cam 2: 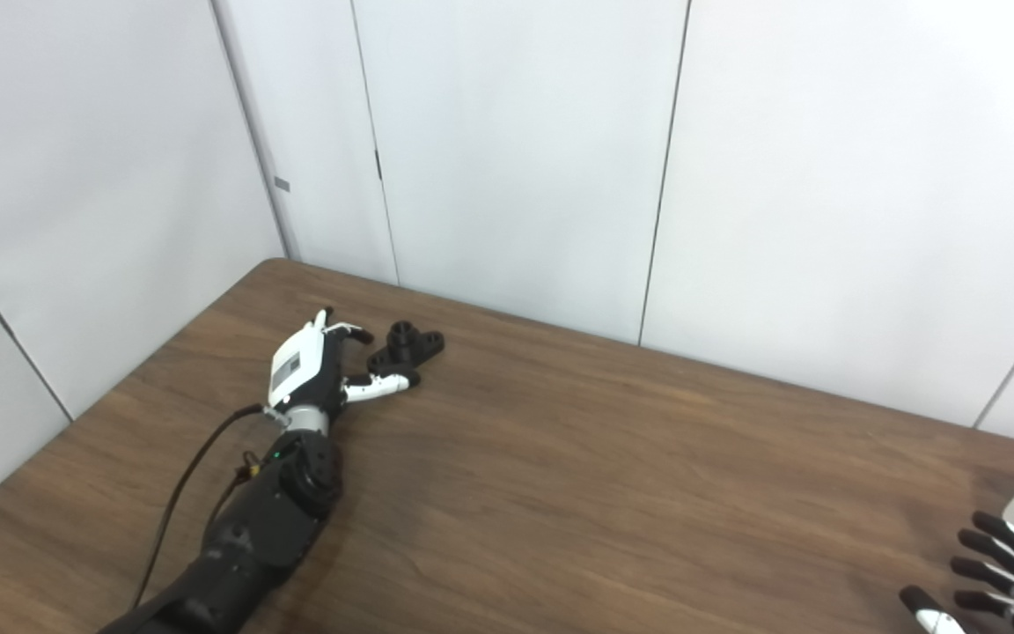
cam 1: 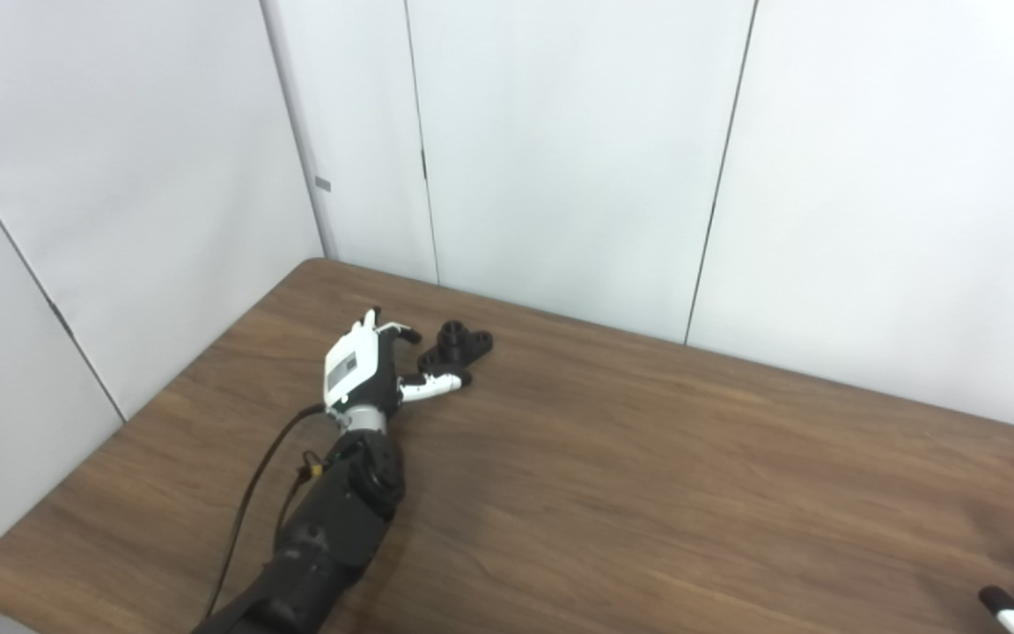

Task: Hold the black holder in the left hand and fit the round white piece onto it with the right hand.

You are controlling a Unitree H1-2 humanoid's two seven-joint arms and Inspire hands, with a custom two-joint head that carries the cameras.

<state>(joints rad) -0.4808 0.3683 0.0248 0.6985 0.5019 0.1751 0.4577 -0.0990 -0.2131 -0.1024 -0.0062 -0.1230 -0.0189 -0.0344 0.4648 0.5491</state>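
While the black holder [cam 1: 457, 345] lies on the counter [cam 1: 613, 475] near its far left corner, the left hand [cam 1: 364, 368] reaches it, fingers apart; the right hand [cam 2: 1009, 563] waits spread, empty, at the near right edge

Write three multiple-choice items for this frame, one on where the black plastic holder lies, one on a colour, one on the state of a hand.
1. Where does the black plastic holder lie?
A. At the near right corner of the table
B. Toward the far left of the brown wooden table, just beyond the left hand
C. Under the right hand

2. What colour is the back plate of the left hand?
A. White
B. Red
C. Green

3. What is the state of the right hand?
A. Closed on the holder
B. Closed on a round white piece
C. Open, fingers apart, holding nothing

Answers: 1 B, the holder sits on the wood right by the left hand's fingertips; 2 A, the plate shows white above the black forearm; 3 C, its spread dark fingers show at the lower right edge with nothing between them.
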